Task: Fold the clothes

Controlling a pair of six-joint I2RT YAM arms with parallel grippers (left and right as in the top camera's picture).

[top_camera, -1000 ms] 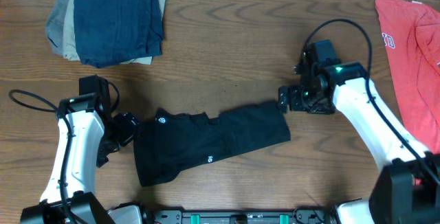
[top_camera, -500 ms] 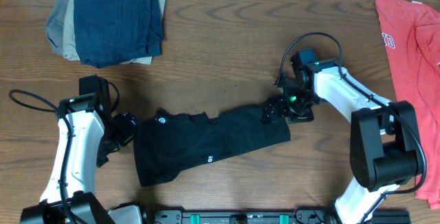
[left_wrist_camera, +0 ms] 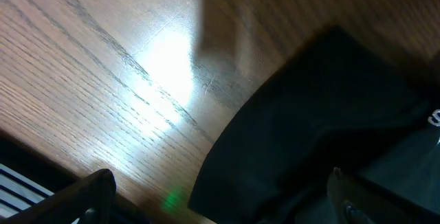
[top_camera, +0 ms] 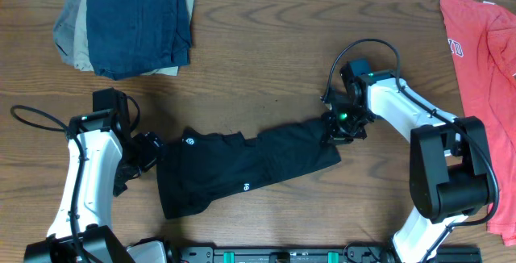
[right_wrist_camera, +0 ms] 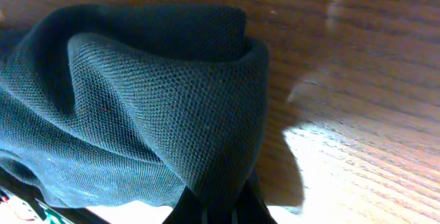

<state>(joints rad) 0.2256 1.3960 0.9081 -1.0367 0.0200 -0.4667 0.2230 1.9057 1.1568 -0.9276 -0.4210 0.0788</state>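
Toward the near edge of the bench [top_camera: 266,61], the black T-shirt [top_camera: 242,170] lies as a long, partly folded band running from near left to far right, small white marks showing on top. At its left end the left end effector [top_camera: 147,152] sits low with its fingers spread wide, just beside the hem and holding nothing. At the band's far right corner the right end effector [top_camera: 332,126] is pinching a bunched fold of the fabric, which its wrist view shows plainly. The step in hand looks like dragging that right end farther right to slide the band across the bench. Doing it well likely means staying low over the bench, drawing the cloth in a smooth line so the layers beneath do not bunch or skew, and keeping the band flat before letting go. Farther back, a stack of folded garments [top_camera: 129,25] rests at far left and a red T-shirt [top_camera: 484,61] at far right, both well apart.
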